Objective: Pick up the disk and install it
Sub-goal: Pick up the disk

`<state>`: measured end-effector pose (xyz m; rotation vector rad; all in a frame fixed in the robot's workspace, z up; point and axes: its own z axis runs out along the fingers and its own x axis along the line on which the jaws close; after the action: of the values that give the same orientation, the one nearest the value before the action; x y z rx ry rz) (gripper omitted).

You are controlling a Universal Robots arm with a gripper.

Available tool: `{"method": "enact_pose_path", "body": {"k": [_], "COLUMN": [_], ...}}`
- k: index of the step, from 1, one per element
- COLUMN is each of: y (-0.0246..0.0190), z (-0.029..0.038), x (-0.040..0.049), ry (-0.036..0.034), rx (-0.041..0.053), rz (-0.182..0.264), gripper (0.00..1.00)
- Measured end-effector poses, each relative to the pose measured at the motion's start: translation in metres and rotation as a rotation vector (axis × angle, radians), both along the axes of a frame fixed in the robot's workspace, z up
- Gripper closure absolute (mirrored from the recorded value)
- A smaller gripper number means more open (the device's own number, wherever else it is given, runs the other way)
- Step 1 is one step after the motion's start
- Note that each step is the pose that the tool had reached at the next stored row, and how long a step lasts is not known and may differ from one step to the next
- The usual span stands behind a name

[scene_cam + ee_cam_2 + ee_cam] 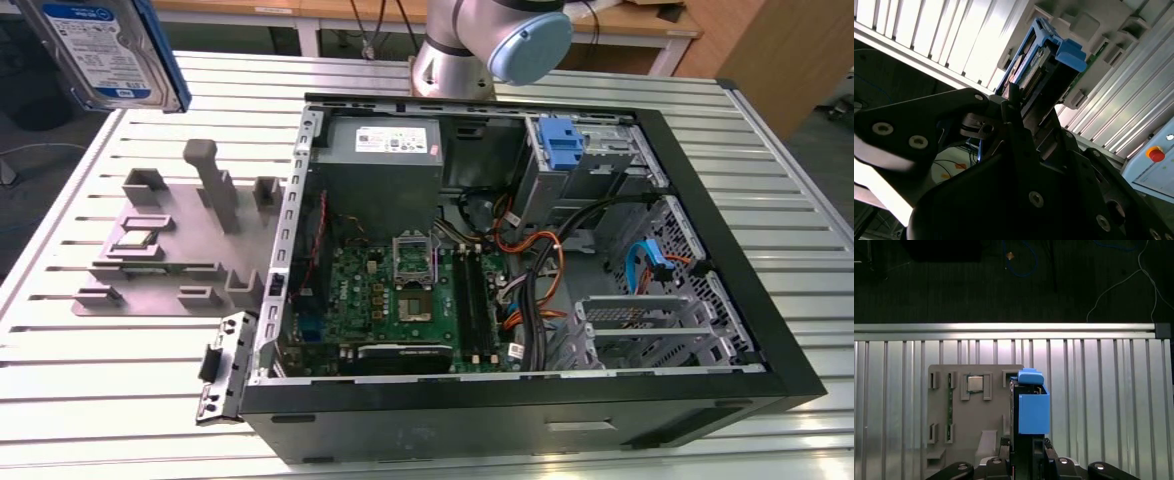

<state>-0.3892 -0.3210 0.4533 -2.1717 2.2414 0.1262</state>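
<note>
**Operator:** What is in hand right now?

**Spotter:** Your gripper (1025, 452) is clamped on the disk (1033, 412). In both wrist views the jaws press against its flat sides, and the blue frame stands up past them. In the exterior view you have it raised and tilted at the top left corner. There it is above the far end of the table (107, 400), well apart from the computer case (747, 300).

**Operator:** Any writing I can use?

**Spotter:** One white-and-blue label on the disk faces the exterior camera, but I cannot make out its print for you. The same goes for the sticker on the grey power supply (380, 140).

**Operator:** Give me a count.

**Spotter:**
- One disk.
- One open case.
- One grey plate (134, 270) of holders just beside the case.
- One square chip (135, 238) lying in that plate.
- One blue bracket (566, 148) upright at the case's far wall.
- One red button (1156, 154) on a pale panel in the second wrist view.

**Operator:** How much room do I have?

**Spotter:** In the first wrist view your disk hangs over one edge of the plate. Bare slats run on beyond it, and the table's rail lies past the plate. Inside the case, orange and black cables (534, 250) crowd the middle.
</note>
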Motion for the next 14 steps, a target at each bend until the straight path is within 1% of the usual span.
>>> {"method": "enact_pose_path", "body": {"k": [3, 6, 9, 14], "y": [0.0000, 0.0000, 0.0000, 0.0000], "z": [0.0011, 0.0052, 0.0116, 0.0253], "x": [0.0000, 0.0000, 0.0000, 0.0000], "ry": [0.0003, 0.0001, 0.0000, 0.0000], "rx": [-0.0001, -0.0001, 0.0000, 0.0000], "rz": [0.000, 0.000, 0.000, 0.000], "gripper": [0.65, 0.65, 0.65, 0.65]}}
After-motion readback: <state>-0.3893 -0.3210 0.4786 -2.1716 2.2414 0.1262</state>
